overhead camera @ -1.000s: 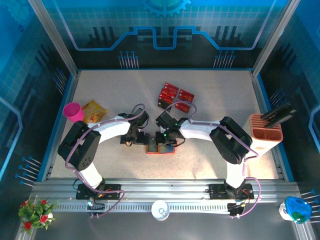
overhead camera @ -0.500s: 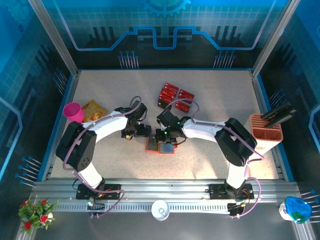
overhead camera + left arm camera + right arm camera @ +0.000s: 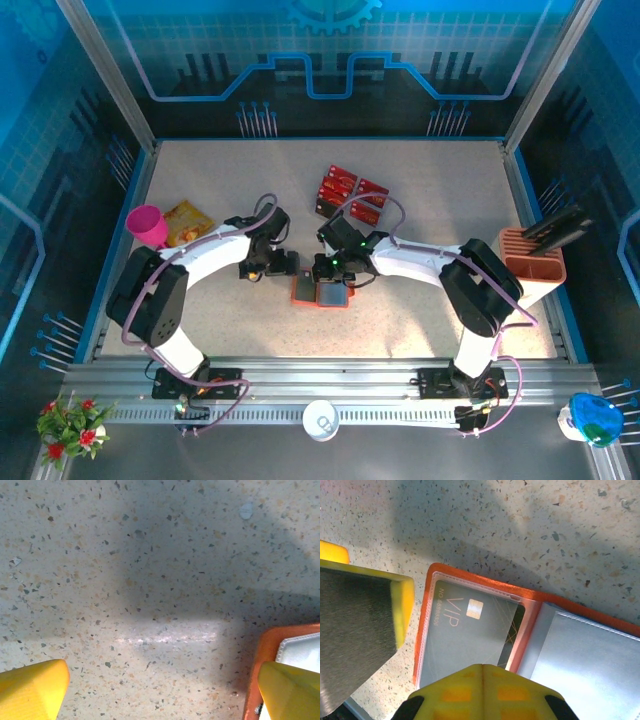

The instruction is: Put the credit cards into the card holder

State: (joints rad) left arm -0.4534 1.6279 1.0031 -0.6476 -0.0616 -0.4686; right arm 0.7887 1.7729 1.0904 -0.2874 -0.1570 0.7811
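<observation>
In the middle of the speckled pale worktop [image 3: 200, 320] lies the small orange-red folding card holder [image 3: 322, 293], spread open and flat, with its grey inner pockets facing up. In the right wrist view, its clear-fronted pocket [image 3: 470, 630] holds a dark card marked VIP [image 3: 480, 622] with a gold chip, and a plain grey pocket lies on the other side of the fold. The glossy red rectangular credit cards [image 3: 350, 195] lie in a loose cluster beyond the holder, on the side away from the arm bases and apart from it.

The right claw [image 3: 332, 275] has its yellow fingers [image 3: 482, 692] pressed together over the holder's card pocket. We see nothing between them, and we cannot tell whether they touch the plastic. The left claw [image 3: 278, 264] is just beside the holder's left edge with its fingers [image 3: 32, 687] spread wide. It holds nothing, with bare worktop between the tips and one tip over the holder's orange border [image 3: 257, 655].

Both white arms reach forward from their bases and bend inward, meeting at the holder from either side with the wrists turned down.
</observation>
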